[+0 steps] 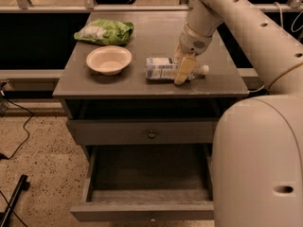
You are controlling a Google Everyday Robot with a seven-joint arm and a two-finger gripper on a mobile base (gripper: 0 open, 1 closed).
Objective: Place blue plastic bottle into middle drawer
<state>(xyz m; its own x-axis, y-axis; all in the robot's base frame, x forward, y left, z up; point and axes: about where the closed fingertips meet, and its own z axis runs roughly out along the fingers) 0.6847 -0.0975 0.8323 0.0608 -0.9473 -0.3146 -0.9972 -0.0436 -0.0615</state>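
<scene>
The blue plastic bottle (pixel 163 68) lies on its side on the grey cabinet top (pixel 142 86), with its white cap (pixel 204 70) pointing right. My gripper (pixel 183 72) is down at the bottle's middle, right over it and touching or nearly touching it. The bottle still rests on the cabinet top. The middle drawer (pixel 149 211) is pulled out and open below, and its inside looks empty.
A cream bowl (pixel 109 59) sits left of the bottle. A green crinkled snack bag (pixel 105 32) lies behind it. The shallower drawer (pixel 151 132) above the open one is closed. My white arm and body (pixel 258 164) fill the right side. Cables lie on the floor at left.
</scene>
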